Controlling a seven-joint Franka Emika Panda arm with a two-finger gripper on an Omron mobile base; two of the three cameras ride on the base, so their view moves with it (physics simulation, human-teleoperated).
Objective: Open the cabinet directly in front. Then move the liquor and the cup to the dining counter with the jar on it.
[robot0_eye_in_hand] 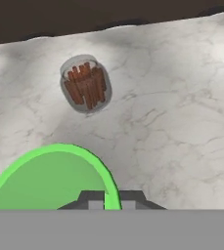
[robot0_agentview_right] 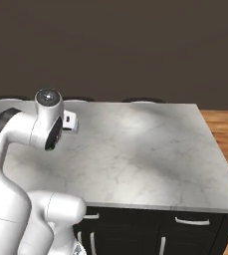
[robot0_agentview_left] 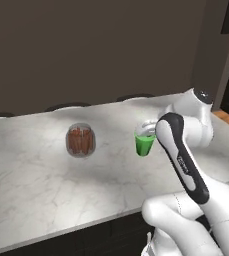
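No readable text, label, brand, number or sign shows anywhere; the jar (robot0_agentview_left: 80, 140) bears no lettering; the cup (robot0_agentview_left: 145, 142) is plain green; the dining counter (robot0_agentview_right: 150, 154) shows only marble veining; a faint mark on the arm's dark band is too small to read.

base views: behind arm, flanking, sharing dining counter (robot0_agentview_left: 46, 190) | hand view: close, looking down

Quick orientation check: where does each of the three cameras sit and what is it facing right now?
Left base view: behind-left, facing the dining counter; arm at lower right, by the cup and jar.
Right base view: behind-right, same counter; arm at lower left.
Hand view: on the hand, looking down; gripper fingers pinch the cup rim; jar shared with left view.
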